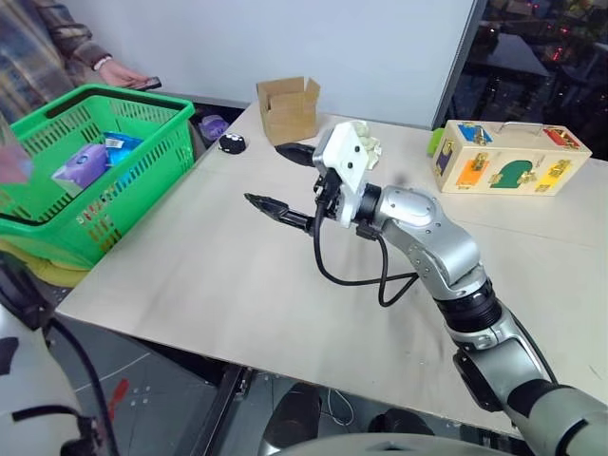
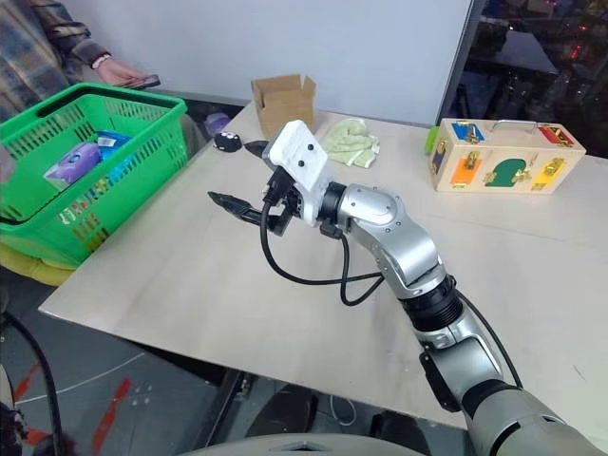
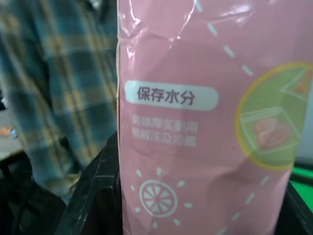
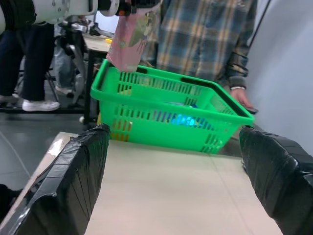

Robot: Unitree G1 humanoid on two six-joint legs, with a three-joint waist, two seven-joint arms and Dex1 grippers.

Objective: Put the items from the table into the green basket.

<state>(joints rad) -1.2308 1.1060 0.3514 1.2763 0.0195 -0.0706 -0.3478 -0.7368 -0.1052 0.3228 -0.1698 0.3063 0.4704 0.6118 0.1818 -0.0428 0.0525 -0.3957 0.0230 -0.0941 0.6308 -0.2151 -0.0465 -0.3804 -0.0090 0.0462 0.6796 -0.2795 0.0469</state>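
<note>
The left gripper (image 4: 128, 7) is seen in the right wrist view above the near corner of the green basket (image 4: 166, 115), and its fingers are closed on the upper end of the long pink pack (image 4: 131, 38). The pack hangs down from the gripper, and its lower end is just over the basket rim. In the left wrist view the pink pack (image 3: 205, 122) is held between the two black fingers (image 3: 93, 196), and white printed characters and a round green picture are seen on its face. Behind it a person in a plaid shirt (image 3: 54, 98) is standing.

The right gripper (image 1: 285, 180) is held above the table (image 1: 209, 285), and its two black fingers are spread wide apart with nothing between them. It points toward the basket. In the right wrist view both fingers (image 4: 68, 181) are seen at the sides, with the bare table top between them.

The green basket (image 1: 142, 180) stands beside the left edge of the table, on a lower support. Inside it a purple packet (image 1: 84, 163) and a blue packet (image 1: 122, 144) are lying.

On the far part of the table a small open cardboard box (image 1: 288, 109), a pale green cloth (image 2: 350, 142) and a wooden toy box with coloured latches (image 1: 508, 157) are placed. A small black round object (image 1: 232, 143) lies near the cardboard box. A person's hand (image 1: 122, 74) holding a dark phone is seen behind the basket.
</note>
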